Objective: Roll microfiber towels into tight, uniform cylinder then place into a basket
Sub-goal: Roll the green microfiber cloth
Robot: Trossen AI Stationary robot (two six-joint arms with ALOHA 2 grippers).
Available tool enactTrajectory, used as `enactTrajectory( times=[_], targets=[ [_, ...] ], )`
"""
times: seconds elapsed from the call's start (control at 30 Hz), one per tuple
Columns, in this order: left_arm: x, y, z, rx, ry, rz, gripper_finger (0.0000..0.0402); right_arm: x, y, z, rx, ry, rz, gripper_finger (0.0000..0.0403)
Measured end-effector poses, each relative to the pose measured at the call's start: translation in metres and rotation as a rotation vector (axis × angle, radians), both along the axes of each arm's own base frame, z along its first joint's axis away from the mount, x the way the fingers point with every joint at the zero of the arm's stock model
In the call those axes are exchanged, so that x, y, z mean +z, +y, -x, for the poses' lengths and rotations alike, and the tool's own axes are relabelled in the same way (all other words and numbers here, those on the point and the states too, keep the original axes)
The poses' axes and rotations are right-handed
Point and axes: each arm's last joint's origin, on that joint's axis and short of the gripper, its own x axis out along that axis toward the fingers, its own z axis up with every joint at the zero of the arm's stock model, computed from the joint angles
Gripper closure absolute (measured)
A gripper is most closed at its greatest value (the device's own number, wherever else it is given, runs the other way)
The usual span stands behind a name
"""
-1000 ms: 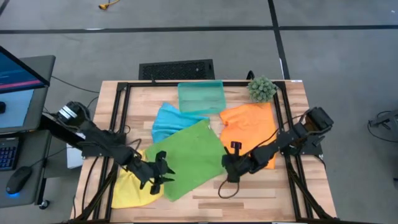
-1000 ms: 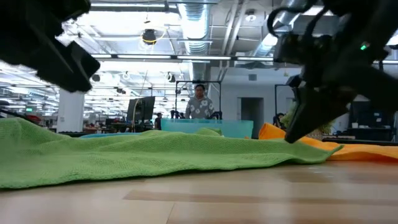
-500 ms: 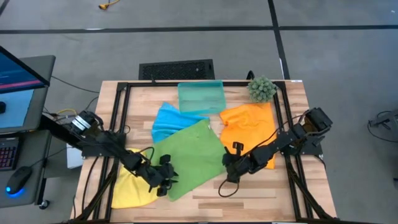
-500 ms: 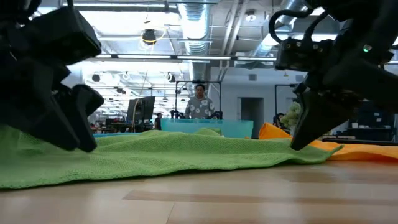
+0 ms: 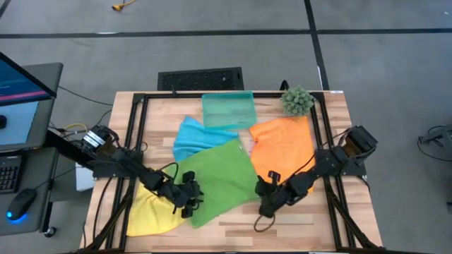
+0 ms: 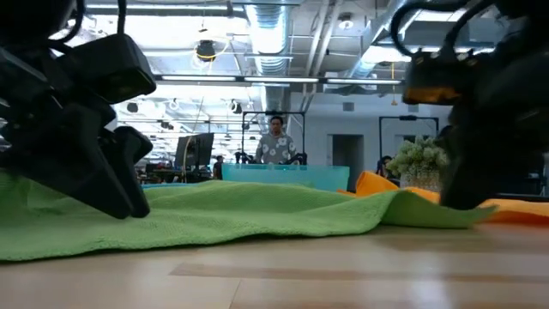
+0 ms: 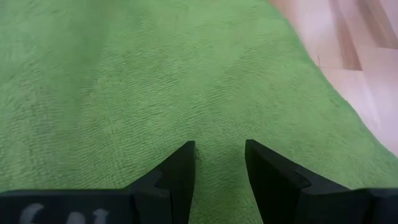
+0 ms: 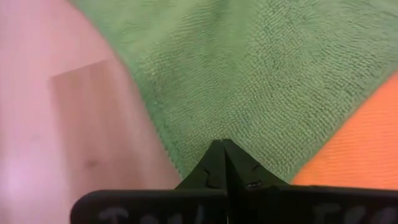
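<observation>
The green towel (image 5: 212,176) lies spread in the table's middle, over the edges of the yellow towel (image 5: 150,215), the blue towel (image 5: 189,137) and the orange towel (image 5: 282,144). The teal basket (image 5: 227,109) stands at the far edge. My left gripper (image 5: 191,201) is open, its fingers pointing down over the green towel's near-left part (image 7: 219,149). My right gripper (image 5: 263,200) is shut on the green towel's right corner (image 8: 222,144). My left gripper's open fingertips (image 7: 186,152) stand down at the green towel's surface; I cannot tell whether they touch it. My right gripper pinches the green towel by its right corner's edge (image 8: 199,134) between its two shut fingers, slanting down from the table's right. The corner stands in a low hump (image 6: 403,202); the rest of the towel lies on the table.
A spiky green plant ball (image 5: 297,101) sits at the far right corner. A black frame (image 5: 141,120) runs round the tabletop. Bare wood (image 5: 233,226) shows along the near edge. A person (image 6: 275,142) stands in the room beyond the table.
My left gripper has gone toward the table's right edge and down onto the green towel's near-left part. My right gripper has gone toward the near right, and the green towel's right corner has slid that way with it and humped up a little.
</observation>
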Motion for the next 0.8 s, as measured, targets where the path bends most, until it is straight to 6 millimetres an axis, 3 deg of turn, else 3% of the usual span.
enactTrajectory(
  times=[0.37, 0.8],
  targets=[
    [0.000, 0.005, -0.003, -0.008, 0.004, -0.013, 0.0269, 0.004, 0.039, 0.019, -0.064, -0.032, -0.165, 0.0398],
    [0.003, -0.004, -0.002, -0.245, -0.004, 0.011, 0.0269, 0.006, 0.071, 0.039, -0.021, -0.074, -0.286, 0.0398]
  ],
)
